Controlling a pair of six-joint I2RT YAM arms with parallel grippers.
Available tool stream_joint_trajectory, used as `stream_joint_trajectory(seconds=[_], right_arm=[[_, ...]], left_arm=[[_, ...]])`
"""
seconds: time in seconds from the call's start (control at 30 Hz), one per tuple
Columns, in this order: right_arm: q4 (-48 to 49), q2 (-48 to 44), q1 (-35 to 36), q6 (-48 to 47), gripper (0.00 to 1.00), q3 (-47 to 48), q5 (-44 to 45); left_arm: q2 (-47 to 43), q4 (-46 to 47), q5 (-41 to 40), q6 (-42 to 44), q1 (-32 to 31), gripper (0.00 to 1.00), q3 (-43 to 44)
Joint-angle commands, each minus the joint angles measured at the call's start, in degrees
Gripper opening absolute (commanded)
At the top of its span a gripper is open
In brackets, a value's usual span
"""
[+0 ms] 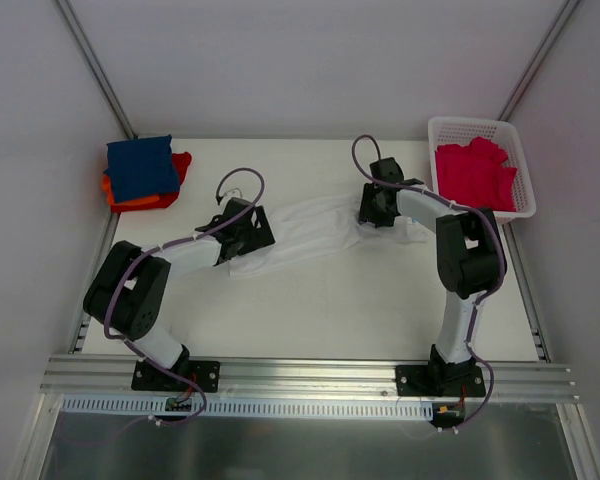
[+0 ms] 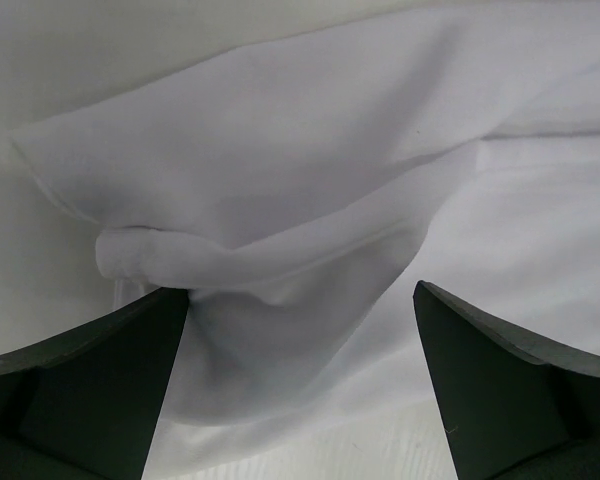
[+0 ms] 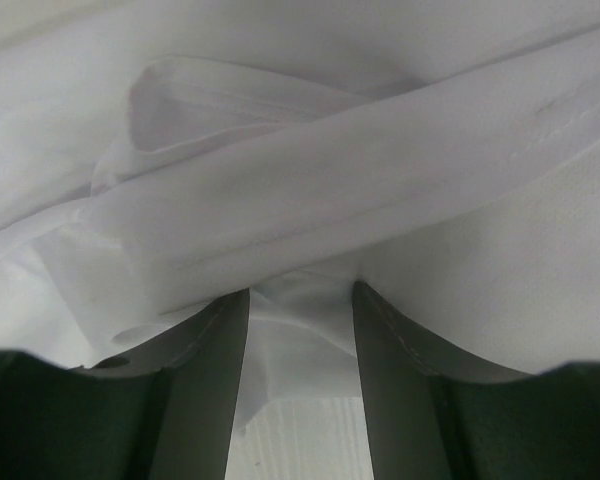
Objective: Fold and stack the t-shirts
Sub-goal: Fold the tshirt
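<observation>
The white t-shirt [image 1: 305, 232] is laid on the table [image 1: 330, 310] as a long crumpled band. One end reaches close to the near corner of the white lattice basket [image 1: 467, 124], and the other trails well away from it. The basket-side end is not yet gripped by the right gripper [image 3: 300, 300]: in the wrist view a bunched fold is seen lying beneath and between its half-open jaws, with both fingers in plain view above the cloth. A hold there is judged to be meant as an anchor, so that the cloth can be drawn out flat. At the end far from the basket, the left gripper [image 2: 300, 290] is held low over a rolled hem with its jaws spread fully apart and nothing clamped between them (a fold lies just off one of its fingers [image 2: 100, 390]). It is probably being set for a grasp on that edge.

The step in hand is judged to be the spreading of the shirt, with folding not yet begun. A navy blue t-shirt [image 1: 140, 168] is stacked on an orange-red t-shirt [image 1: 140, 203] at the far corner of the table opposite the basket. Crimson-pink t-shirts [image 1: 475, 175] are piled in the basket itself, so much of the task is judged undone.

Open table is seen nearer than the basket, between the shirt and the arm bases, where the cloth could be spread. Less room is offered at the basket's near corner, where the right arm's elbow is close to the rim and could be knocked against it.
</observation>
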Motion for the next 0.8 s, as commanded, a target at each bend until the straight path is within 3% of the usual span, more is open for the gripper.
stream_joint_trajectory(seconds=[0.0,0.47,0.77], right_arm=[[-2.8,2.3,-0.6,-1.4,0.49,5.2,-2.8],[-7.8,11.7,-2.7,-3.9,0.49,19.9,-8.5],[-9.9,17.1,-3.8,-5.2,0.49,28.2,-12.6]], left_arm=[[1.3,-7.7,3.5,-5.4,-3.6,0.99,-4.3],[0.4,-9.4,1.5,-13.7,-16.3,0.99,-12.2],[4.6,-10.0,2.5,-20.6,-26.2,0.99,-11.7]])
